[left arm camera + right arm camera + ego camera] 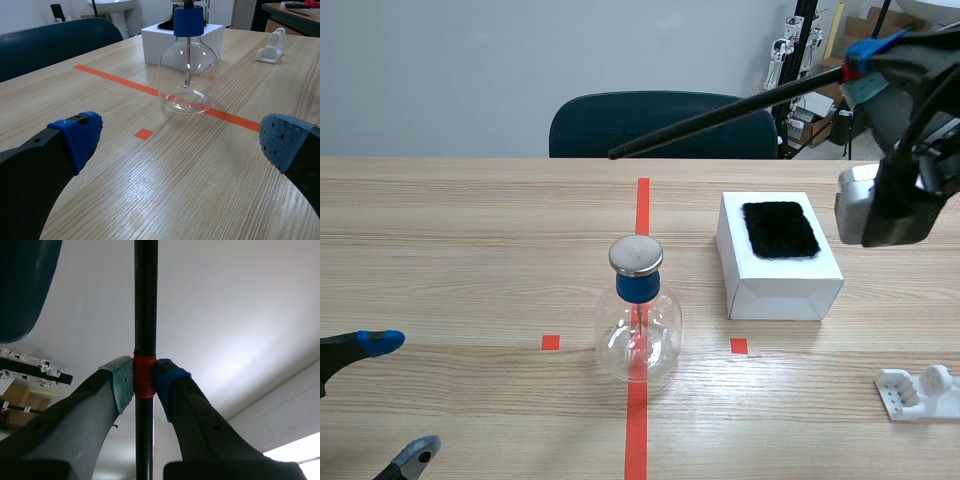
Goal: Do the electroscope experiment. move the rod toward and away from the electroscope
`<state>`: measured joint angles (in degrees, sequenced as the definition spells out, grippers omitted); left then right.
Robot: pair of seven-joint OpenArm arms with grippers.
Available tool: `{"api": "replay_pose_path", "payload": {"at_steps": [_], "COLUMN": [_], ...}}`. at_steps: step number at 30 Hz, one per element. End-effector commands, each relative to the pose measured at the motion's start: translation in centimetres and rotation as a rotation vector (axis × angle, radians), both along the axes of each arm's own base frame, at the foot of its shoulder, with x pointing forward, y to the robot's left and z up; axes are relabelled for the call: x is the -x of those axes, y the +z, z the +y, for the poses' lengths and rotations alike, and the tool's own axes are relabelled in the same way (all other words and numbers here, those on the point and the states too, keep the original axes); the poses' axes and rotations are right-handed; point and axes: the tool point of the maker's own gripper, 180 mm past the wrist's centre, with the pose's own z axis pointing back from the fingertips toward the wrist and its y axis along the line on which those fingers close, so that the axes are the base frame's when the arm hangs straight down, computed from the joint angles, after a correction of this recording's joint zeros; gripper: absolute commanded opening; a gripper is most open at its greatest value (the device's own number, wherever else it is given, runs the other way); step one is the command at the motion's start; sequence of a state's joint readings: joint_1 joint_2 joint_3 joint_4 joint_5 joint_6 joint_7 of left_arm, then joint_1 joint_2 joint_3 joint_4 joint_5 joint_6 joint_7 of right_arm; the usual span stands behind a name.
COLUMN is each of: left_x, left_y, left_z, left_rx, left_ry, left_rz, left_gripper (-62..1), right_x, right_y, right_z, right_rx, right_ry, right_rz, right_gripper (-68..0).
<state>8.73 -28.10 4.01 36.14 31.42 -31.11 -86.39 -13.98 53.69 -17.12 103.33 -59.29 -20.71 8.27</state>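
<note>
Light: bright, even, diffuse.
Glare: glints on the clear round glass flask (pixel 176 75) ahead of the left gripper (pixel 180 142).
Shadows: faint, soft, beneath the white cardboard box (pixel 780 290).

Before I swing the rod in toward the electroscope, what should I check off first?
1. Right end effector shut on the long black rod at its red band: ok.
2. Rod raised, its tip apart from the glass flask electroscope: ok.
3. Electroscope upright, with its round metal cap on: ok.
4. Left end effector open, low, apart from the flask: ok.
5. White box with black fur patch beside the flask, below the rod: ok.
6. Rod charged: cannot tell.
</note>
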Motion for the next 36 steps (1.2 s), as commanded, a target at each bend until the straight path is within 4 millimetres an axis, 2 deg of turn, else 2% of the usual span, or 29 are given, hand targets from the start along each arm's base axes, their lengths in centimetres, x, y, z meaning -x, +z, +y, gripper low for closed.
{"api": "replay_pose_path", "payload": {"at_steps": [1,10,14,29,36], "left_x": [-0.3,-0.3,-0.3,-0.3,-0.3], "left_y": [1.5,1.5,1.5,1.5,1.5], "left_z": [0.3,0.3,0.3,0.3,0.3], "left_rx": [0.037,0.037,0.037,0.037,0.037], "left_ry": [0.002,0.002,0.002,0.002,0.002], "left_rz": [-0.053,-0.053,-0.053,-0.053,-0.053], "left_gripper": [1.4,1.4,1.4,1.4,1.4], "right_x": [-0.2,0.6,0.6,0.5,0.3], "right_y": [0.6,-2.3,-2.9,-3.0,-2.0], "right_z": [-0.2,0.5,0.3,0.1,0.1], "right_rx": [0.02,0.135,0.158,0.136,0.073], "right_ry": [0.0,0.023,0.023,0.011,0.0], "right_rz": [-0.034,-0.019,-0.015,-0.003,0.006], "right_gripper": [-62.2,-62.2,-62.2,-62.2,-62.2]}}
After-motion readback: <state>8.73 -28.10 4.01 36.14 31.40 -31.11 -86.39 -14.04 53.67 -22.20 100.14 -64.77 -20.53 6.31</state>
